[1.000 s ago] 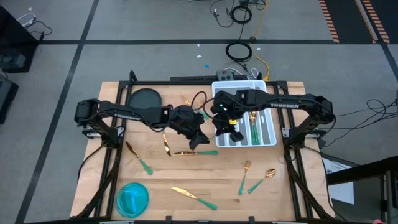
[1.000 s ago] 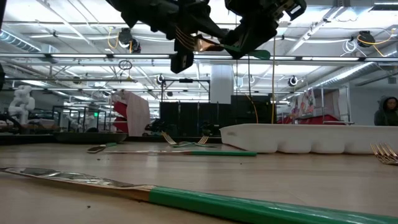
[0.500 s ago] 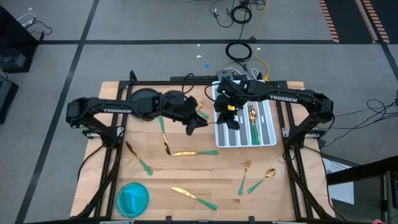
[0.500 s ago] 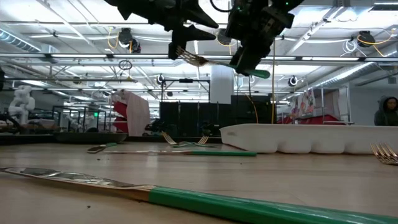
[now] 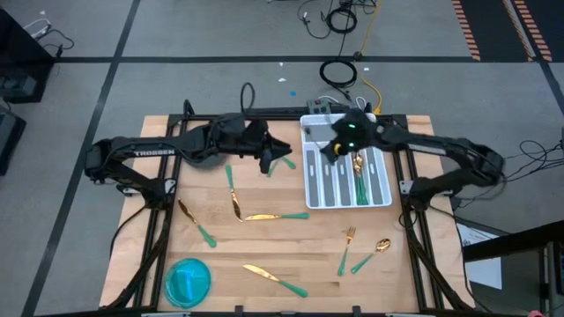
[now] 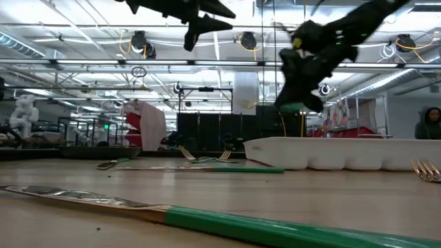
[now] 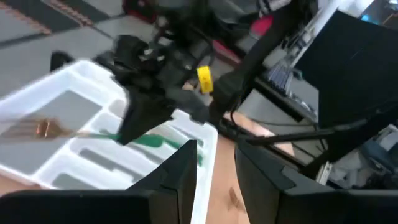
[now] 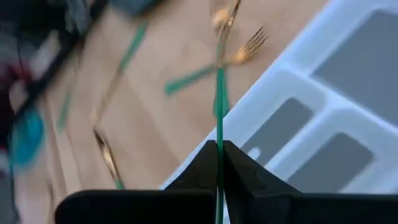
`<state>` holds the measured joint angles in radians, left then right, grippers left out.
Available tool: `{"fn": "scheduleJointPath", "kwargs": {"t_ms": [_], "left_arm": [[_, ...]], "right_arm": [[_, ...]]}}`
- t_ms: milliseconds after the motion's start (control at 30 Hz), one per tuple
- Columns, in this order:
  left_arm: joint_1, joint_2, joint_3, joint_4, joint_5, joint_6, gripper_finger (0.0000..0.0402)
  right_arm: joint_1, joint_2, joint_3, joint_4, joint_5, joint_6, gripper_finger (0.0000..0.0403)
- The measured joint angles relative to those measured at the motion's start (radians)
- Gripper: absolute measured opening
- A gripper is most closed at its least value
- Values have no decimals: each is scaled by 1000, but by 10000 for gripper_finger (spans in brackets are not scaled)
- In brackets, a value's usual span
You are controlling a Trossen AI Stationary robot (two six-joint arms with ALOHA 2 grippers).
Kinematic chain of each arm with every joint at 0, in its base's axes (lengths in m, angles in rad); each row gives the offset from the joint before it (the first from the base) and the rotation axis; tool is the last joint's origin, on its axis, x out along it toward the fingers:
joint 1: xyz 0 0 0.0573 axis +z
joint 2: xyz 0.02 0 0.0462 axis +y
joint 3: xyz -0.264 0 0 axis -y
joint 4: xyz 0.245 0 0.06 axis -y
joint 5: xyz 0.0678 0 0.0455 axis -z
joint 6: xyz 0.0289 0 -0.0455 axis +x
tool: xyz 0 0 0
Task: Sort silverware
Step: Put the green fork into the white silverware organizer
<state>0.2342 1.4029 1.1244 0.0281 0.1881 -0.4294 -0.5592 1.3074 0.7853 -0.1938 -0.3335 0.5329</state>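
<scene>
Lying nearest the table's front edge, a knife [image 5: 275,279] and a blue bowl [image 5: 188,282] leave bare wood between them and the fork [image 5: 345,246] and spoon [image 5: 373,253] farther right. Mid-table, more silverware [image 5: 264,216] lies scattered, one knife almost reaching the white tray [image 5: 310,180], whose slots already hold a few pieces [image 5: 360,180]. The right gripper [image 5: 335,148] hangs over the tray's far end, clenched on a green-handled fork [image 8: 219,99]; the right wrist view shows the thin handle pinched between its fingers [image 8: 200,163]. The left gripper [image 5: 267,160] hovers just left of the tray, fingers parted and holding nothing. The left arm reads "TROSSEN" [image 5: 148,153] in the high view.
</scene>
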Motion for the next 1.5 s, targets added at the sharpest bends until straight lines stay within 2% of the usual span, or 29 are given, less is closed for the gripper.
{"fn": "scheduleJointPath", "kwargs": {"t_ms": [233,333,400,467,833,1000,1167,1500], "left_arm": [[11,-27,-2,27,-40,20,114],[11,-30,-2,39,-79,21,114],[11,-29,-2,46,-91,21,114],[16,-29,-2,47,-92,23,113],[21,-29,-2,34,-93,20,113],[21,-29,-2,31,-93,25,113],[21,-29,-2,30,-93,25,113],[20,-28,-2,-27,-93,24,113]], "right_arm": [[20,-285,-255,180,168,446,0],[70,-351,-346,248,261,627,0],[96,-385,-387,250,345,689,0],[117,-409,-420,257,383,720,0],[173,-429,-488,178,420,823,0],[197,-429,-487,147,434,823,0],[225,-426,-488,45,437,831,0],[267,-426,-487,35,434,817,0]]}}
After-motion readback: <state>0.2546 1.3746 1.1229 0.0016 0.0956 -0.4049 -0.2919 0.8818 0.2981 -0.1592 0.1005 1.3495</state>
